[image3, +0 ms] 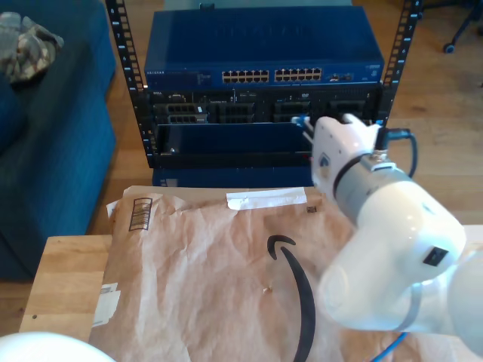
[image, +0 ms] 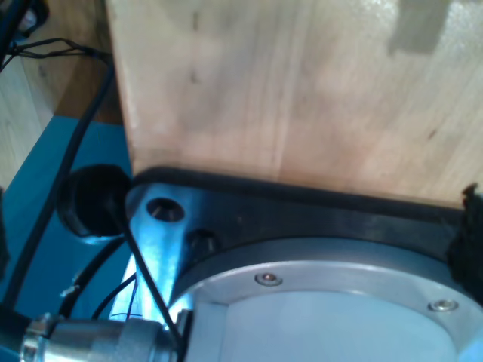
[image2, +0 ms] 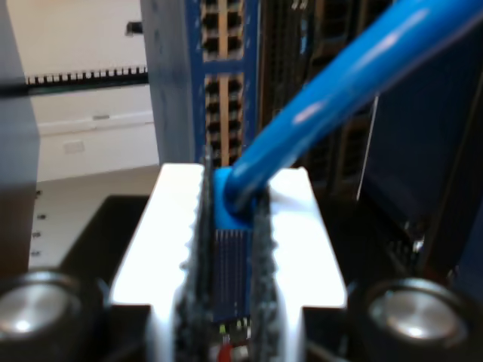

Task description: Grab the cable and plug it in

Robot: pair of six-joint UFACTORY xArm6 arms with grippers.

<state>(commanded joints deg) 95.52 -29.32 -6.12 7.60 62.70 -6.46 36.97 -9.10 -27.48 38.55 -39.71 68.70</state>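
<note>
The cable [image2: 332, 83] is bright blue, and its plug [image2: 230, 249] sits pinched between the white fingers [image2: 162, 234] of my second gripper [image2: 230, 226], which is shut on it. Rows of switch ports [image2: 223, 90] stand just ahead of the plug. In the exterior view my second gripper [image3: 306, 124] is at the rack front on the exterior view's right, below the blue network switch [image3: 264, 45] and its ports [image3: 279, 75]. A short stretch of the cable [image3: 392, 345] shows at the bottom edge. The first wrist view looks at a wooden board [image: 302, 90] and a metal arm base [image: 324, 286].
Brown packing paper [image3: 211, 264] covers the wooden table [image3: 64, 279]. A dark blue sofa [image3: 53, 151] stands at the exterior view's left. Black rack rails [image3: 128, 75] frame the switch. Black cables [image: 75, 151] run beside the arm base. A white rounded part [image3: 45, 348] shows at the exterior view's bottom left.
</note>
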